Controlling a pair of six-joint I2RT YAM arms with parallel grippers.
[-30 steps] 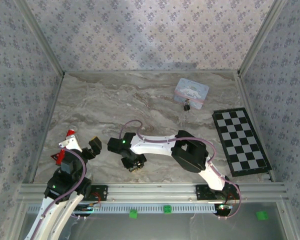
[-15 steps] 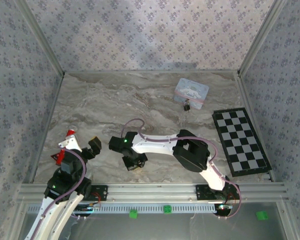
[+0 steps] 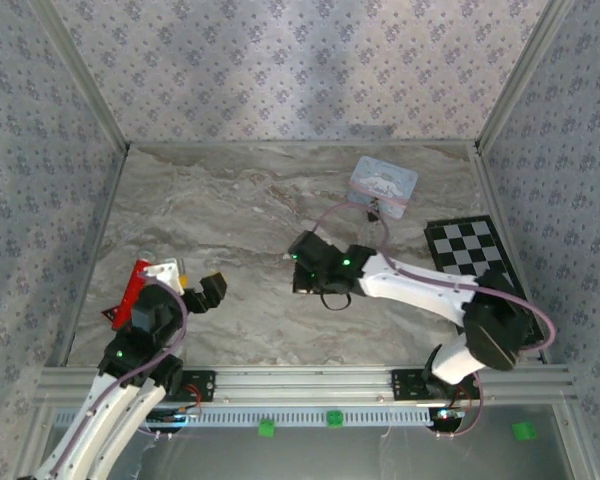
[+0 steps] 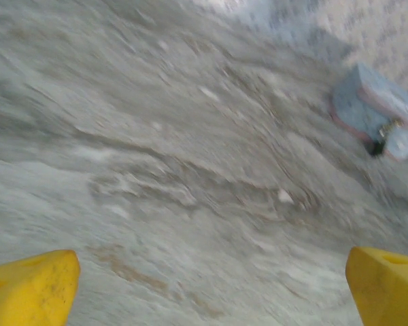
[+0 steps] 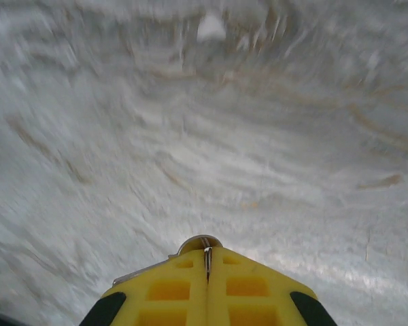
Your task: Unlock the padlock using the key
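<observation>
- Tabletop: the step in hand looks like carrying the key to the lock. Travel above the marbled surface and come down only once you are at the lock.
- Tin: it sits beyond the right claw and off to its right, well apart. Steer for the tin's near edge, not for the tin itself.
- Left claw: its jaws stand wide and hold nothing. You will probably need it to steady the lock body, so send it forward and to its right.
- Padlock: a tiny black block touching the tin's near edge. Line the blade up with the keyway before you push; a lock this small will likely skid if nudged.
- Key: the right claw is clamped shut on it. Don't slacken that grip on the way.
- Top view: it gives you the whole layout, both arms and the gap left to cross, but the key is too small to make out there.
- Left wrist view: through the blur, tin and padlock lie far ahead, right of the left claw.
- Right wrist view: the metal sliver shows pinched between the yellow pads.
</observation>
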